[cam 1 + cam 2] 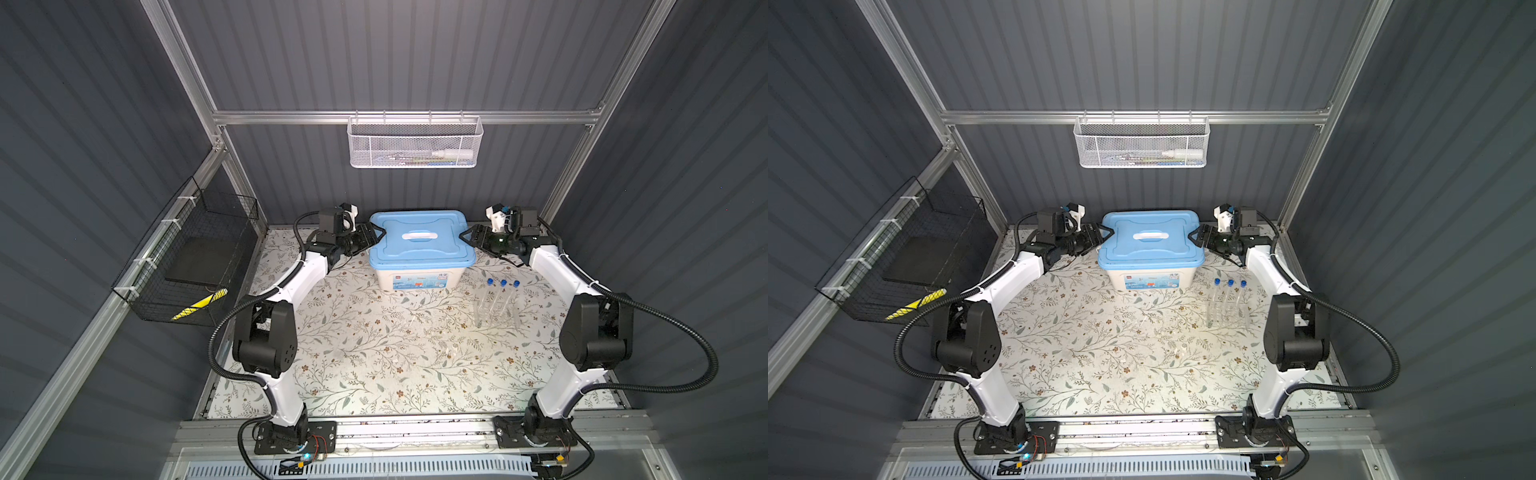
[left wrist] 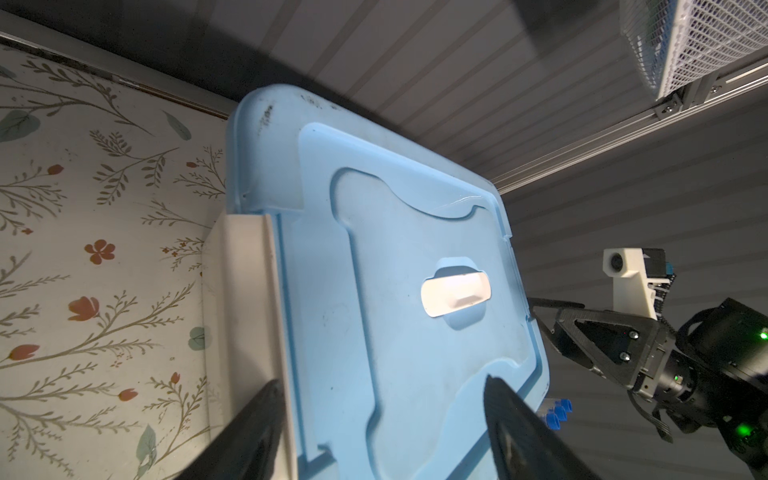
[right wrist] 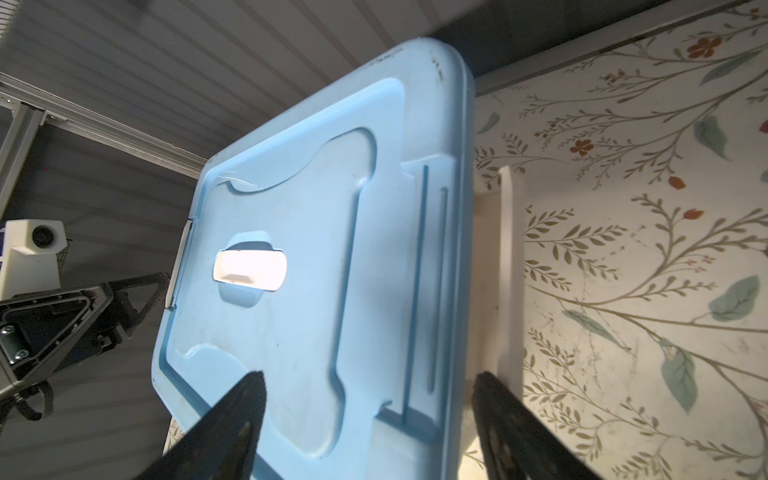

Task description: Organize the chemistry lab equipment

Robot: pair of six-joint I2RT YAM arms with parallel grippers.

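Note:
Three clear test tubes (image 1: 503, 293) (image 1: 1230, 293) with blue caps stand upright in a clear tube rack (image 1: 494, 316) (image 1: 1227, 316) on the right of the table. Their caps (image 2: 559, 413) also show in the left wrist view. At the back stands a cream box with a blue lid (image 1: 419, 241) (image 1: 1148, 239) (image 2: 395, 249) (image 3: 324, 249). My left gripper (image 1: 376, 237) (image 1: 1105, 233) (image 2: 382, 382) is open at the lid's left end, one finger above it and one below. Open likewise, my right gripper (image 1: 464, 237) (image 1: 1194, 236) (image 3: 370, 374) straddles the right end.
A white latch flap sticks out at the right end of the box. A white mesh basket (image 1: 415, 143) hangs on the back rail. A black wire basket (image 1: 187, 257) hangs on the left wall. A floral cover (image 1: 374, 353) lies over the table.

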